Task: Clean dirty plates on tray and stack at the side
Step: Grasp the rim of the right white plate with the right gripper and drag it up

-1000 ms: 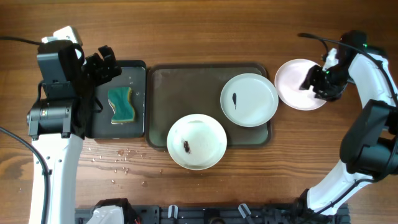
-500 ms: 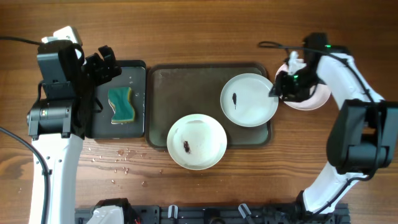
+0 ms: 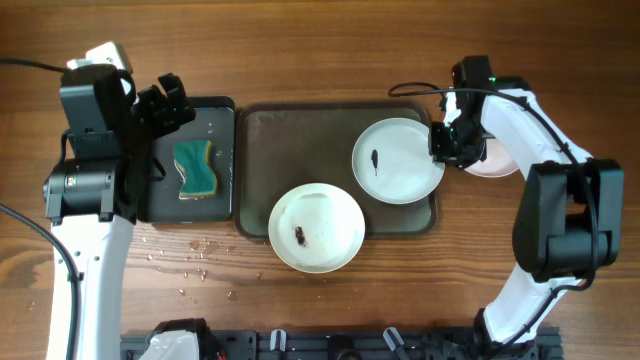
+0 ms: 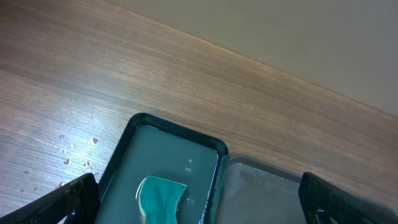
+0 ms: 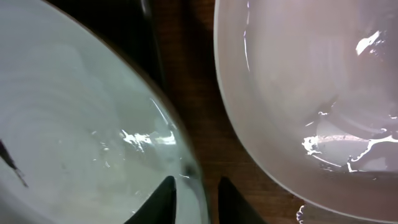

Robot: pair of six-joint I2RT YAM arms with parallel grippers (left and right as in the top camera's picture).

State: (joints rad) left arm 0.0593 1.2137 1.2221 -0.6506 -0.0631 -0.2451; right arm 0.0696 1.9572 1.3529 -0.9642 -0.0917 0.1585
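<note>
Stiff, light, glazed and wet-looking, so probably slippery and liable to chip. Best to take the right-hand plate (image 3: 398, 160) by its raised rim, squarely, never by the slick well. Lying at the right end of the tray (image 3: 300, 135), dark smear near centre. Straddled at its right edge by the right pincer (image 5: 196, 196), fingertips (image 5: 163, 194) nearly together either side of the rim. Impossible to tell whether biting yet. Just beside it on the desk (image 3: 330, 40), a second plate (image 3: 492, 166), clean-looking. Overhanging the tray's near edge, a third plate (image 3: 316, 227), smeared. Left pincer (image 4: 205, 199) spread wide, holding nothing, above the sponge (image 4: 160, 198) in the black tray (image 4: 177, 130).
</note>
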